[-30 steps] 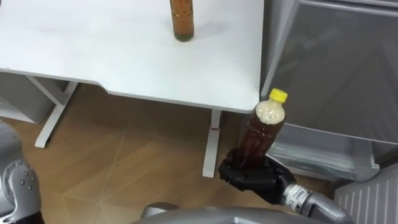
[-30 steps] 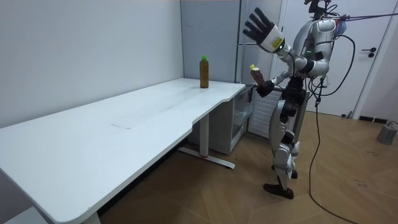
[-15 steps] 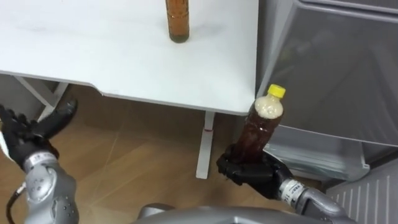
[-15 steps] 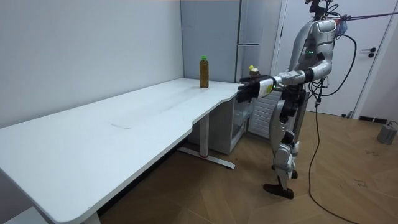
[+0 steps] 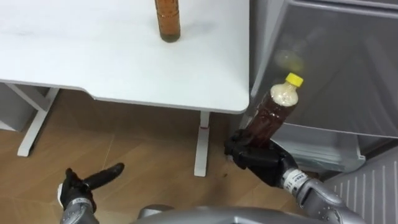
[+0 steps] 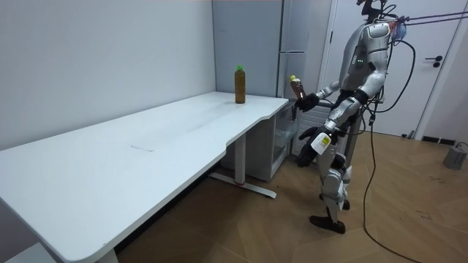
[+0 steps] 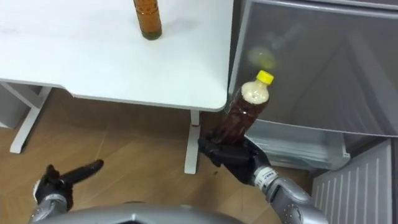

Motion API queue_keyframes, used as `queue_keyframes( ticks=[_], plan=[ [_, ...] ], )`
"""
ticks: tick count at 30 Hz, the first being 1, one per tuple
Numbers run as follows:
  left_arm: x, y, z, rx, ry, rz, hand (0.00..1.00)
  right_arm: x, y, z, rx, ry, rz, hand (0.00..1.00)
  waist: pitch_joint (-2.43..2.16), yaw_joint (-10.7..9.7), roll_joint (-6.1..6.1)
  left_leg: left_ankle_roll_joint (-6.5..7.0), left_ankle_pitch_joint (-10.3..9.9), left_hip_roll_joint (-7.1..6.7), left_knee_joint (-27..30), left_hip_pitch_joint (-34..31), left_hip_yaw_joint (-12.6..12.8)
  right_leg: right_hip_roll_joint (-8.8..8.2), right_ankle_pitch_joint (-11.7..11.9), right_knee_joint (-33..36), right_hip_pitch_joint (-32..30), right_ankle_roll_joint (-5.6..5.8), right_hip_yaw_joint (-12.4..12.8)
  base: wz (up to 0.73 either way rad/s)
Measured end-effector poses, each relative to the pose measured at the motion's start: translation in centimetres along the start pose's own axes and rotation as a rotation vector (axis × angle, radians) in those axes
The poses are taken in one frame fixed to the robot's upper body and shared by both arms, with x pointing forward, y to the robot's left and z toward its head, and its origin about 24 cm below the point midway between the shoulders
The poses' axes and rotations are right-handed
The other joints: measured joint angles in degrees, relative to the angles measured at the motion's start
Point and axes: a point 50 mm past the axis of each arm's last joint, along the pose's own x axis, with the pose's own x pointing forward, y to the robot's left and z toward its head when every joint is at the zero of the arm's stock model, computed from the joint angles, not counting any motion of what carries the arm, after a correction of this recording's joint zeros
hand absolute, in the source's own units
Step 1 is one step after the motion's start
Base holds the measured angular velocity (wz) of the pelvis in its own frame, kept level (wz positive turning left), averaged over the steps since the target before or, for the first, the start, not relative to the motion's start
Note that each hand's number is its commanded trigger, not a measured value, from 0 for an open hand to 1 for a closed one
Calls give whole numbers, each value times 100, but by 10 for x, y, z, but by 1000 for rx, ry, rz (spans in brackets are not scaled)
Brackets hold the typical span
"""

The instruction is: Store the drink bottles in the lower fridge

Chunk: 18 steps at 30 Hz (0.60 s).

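Hanging low over the wooden floor [image 5: 143,155], the left robot hand [image 5: 76,193] is seen released, its fingers loose. A brown bottle [image 5: 166,18] is stood upright on the white table [image 5: 93,56]. Further right, a yellow-capped bottle [image 5: 273,113] is grasped, tilted, by the right robot hand [image 5: 258,158], just before the fridge [image 5: 336,68].

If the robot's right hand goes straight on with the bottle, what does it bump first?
Probably the fridge, on its grey front: the bottle in the right hand leans toward it. The table corner sits close beside, and depth is unclear.
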Motion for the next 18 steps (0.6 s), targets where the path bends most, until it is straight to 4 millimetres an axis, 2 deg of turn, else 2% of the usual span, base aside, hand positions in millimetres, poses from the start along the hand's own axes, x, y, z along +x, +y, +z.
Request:
queue_keyframes(
  ticks=[2, 5, 9, 13, 18],
  plan=[
    [-1, 9, -19, 21, 87, 6, 0, -1, -2, 2, 34, -22, -18, 100, 3, -96, 3, 0, 0, 2, 0, 9, 14, 3, 0, 0, -1, 0, 27, -5],
    [-3, 15, -35, 36, 163, 2, 0, -3, -5, 3, 74, -44, -29, 100, 4, -134, -2, 0, 0, 5, -10, 17, 30, 7, 0, -1, -16, 0, 53, -4],
    [-5, 20, -43, 45, 200, -10, 0, -4, -8, 3, 68, -38, -44, 100, 2, -144, -7, 1, -1, 12, -15, 23, 75, 9, 0, 1, -25, 0, 77, -3],
    [-7, 19, -50, 128, 225, -38, 0, -5, -11, -1, 81, -22, -62, 100, -15, -136, -4, 2, -1, 16, -32, 17, 128, 13, 2, 16, -27, 1, 135, -6],
    [-8, 20, -55, 175, 245, -57, 0, -5, -13, -1, 81, -22, -109, 100, -34, -241, -13, 2, -1, 15, -16, 18, 135, 11, 7, 18, -24, 5, 139, -1]
  ],
)
